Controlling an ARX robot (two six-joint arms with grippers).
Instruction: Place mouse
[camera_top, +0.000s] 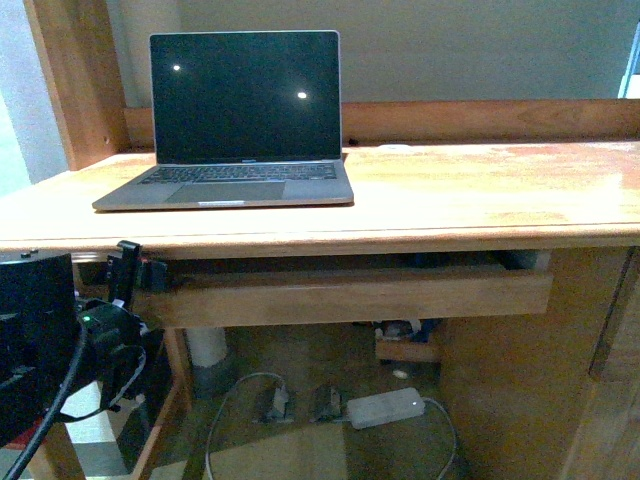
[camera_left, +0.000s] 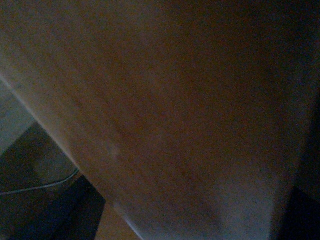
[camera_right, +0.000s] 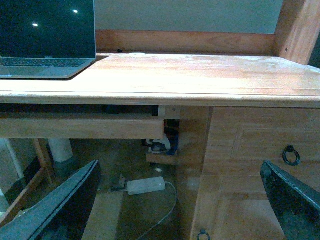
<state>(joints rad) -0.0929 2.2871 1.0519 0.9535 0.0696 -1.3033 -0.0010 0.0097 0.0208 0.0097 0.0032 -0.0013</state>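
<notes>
The mouse appears in no view. Below the laptop (camera_top: 245, 110), the left gripper (camera_top: 128, 270) sits against the pull-out tray (camera_top: 350, 295) under the surface (camera_top: 480, 190), its grip impossible to judge. Done well, the step means locating the mouse first, then setting it gently on bare wood right of the laptop. Only the right wrist view shows the right gripper (camera_right: 178, 167) spread wide, empty; the left wrist view offers blurred wood.

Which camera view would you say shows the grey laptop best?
The front view: the laptop is whole there, open on the desk, with dark screen, keyboard and trackpad visible. The right wrist view crops the laptop at the frame edge. The left wrist view shows only blurred wood, no laptop.
</notes>
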